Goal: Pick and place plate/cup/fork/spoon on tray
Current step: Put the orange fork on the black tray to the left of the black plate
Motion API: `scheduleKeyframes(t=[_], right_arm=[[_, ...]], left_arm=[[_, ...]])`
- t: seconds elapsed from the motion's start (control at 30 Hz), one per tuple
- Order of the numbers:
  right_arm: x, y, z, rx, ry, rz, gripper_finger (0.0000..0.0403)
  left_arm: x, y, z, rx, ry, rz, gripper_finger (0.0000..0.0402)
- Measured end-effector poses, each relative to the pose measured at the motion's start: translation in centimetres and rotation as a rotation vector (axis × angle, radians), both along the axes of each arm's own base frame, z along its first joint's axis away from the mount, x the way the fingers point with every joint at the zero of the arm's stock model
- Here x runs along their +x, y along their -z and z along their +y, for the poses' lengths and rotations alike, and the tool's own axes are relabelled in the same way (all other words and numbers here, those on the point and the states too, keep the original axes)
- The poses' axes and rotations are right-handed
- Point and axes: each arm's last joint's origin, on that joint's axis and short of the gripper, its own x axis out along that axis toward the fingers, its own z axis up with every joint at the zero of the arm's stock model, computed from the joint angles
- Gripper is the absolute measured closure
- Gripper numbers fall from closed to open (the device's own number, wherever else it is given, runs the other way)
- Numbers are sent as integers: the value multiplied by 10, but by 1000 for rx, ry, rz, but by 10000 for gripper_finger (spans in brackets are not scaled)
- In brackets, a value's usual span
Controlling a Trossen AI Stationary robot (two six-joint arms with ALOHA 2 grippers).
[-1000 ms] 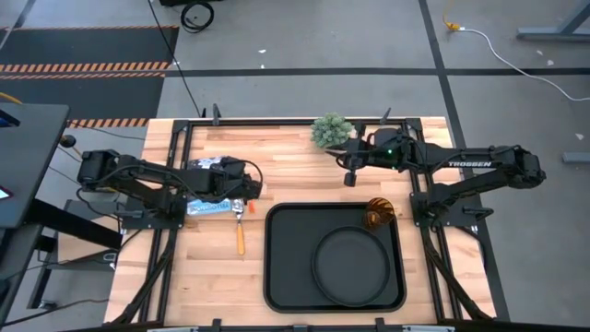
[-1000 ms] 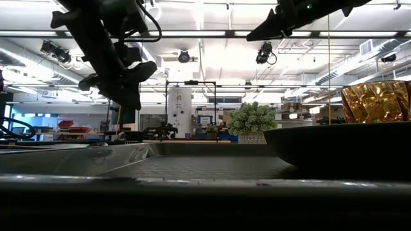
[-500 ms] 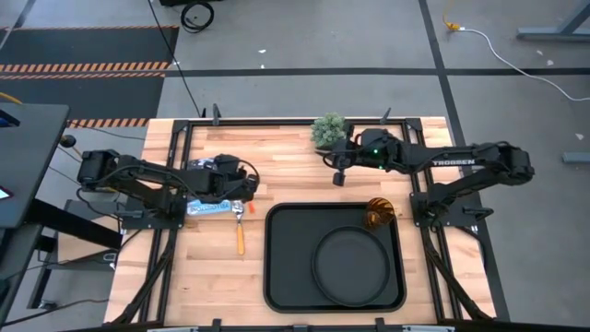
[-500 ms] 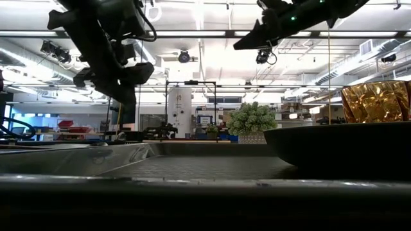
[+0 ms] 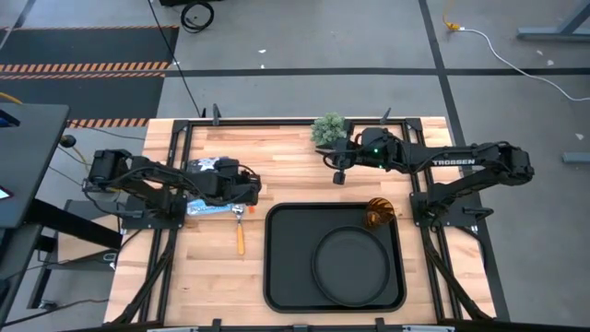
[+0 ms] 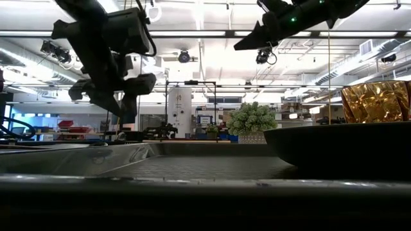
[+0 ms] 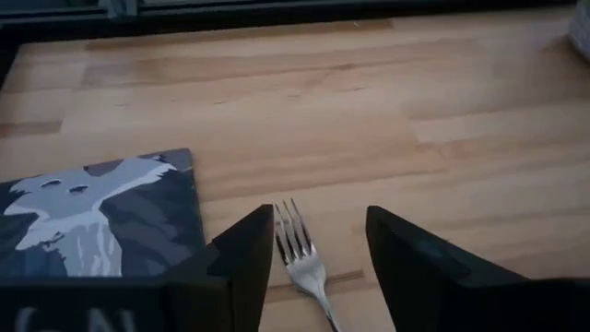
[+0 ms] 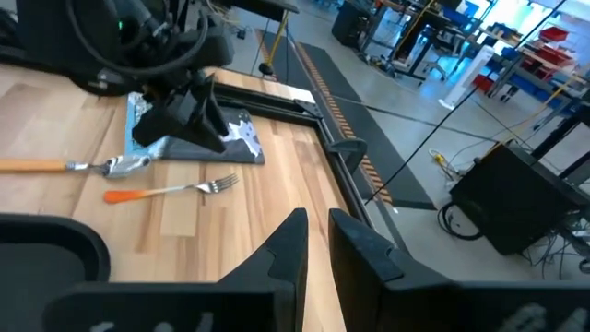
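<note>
Since a sec ago the left hand [image 5: 247, 194] has crept a touch toward the tray and dipped lower over the fork; right arm swung in toward table centre early on, then held.

Nearest the front edge: tray [image 5: 277, 267] w/ plate [image 5: 351, 264] lying in its right half, rim to the tray's front. Cup [image 5: 378, 214] stands upright at the tray's back right corner, just behind the plate.

Left of the tray, on bare table [image 5: 212, 277]: spoon [image 5: 241, 235], handle pointing to the front edge, bowl up under the left hand. Fork [image 7: 304, 249] lies right there too — wrist cam shows tines between the two fingers [image 7: 247, 258], hand moderately wide, holding nothing. Printed card [image 7: 97, 217] flat just beside the fork.

Farther back: right hand [image 5: 339, 172] hangs above the table near the potted plant [image 5: 329, 130], fingers [image 8: 293, 242] a narrow gap apart, empty.
</note>
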Motion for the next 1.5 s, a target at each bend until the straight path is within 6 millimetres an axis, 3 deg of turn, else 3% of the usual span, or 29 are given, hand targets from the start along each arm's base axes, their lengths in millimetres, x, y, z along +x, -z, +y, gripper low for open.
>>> scheduleKeyframes(t=[0.53,0.93,1.27,1.5], right_arm=[[0,-6,-8,-74,11,-45,349],[0,-5,-7,-50,6,-40,349],[-1,-4,-9,-52,11,-28,349],[-1,-3,-8,-48,7,-14,349]], left_arm=[[0,6,3,-7,-98,-58,215],[-1,7,-5,-22,-80,-55,245],[2,6,2,-7,-125,-118,215],[1,5,6,13,-143,-117,222]])
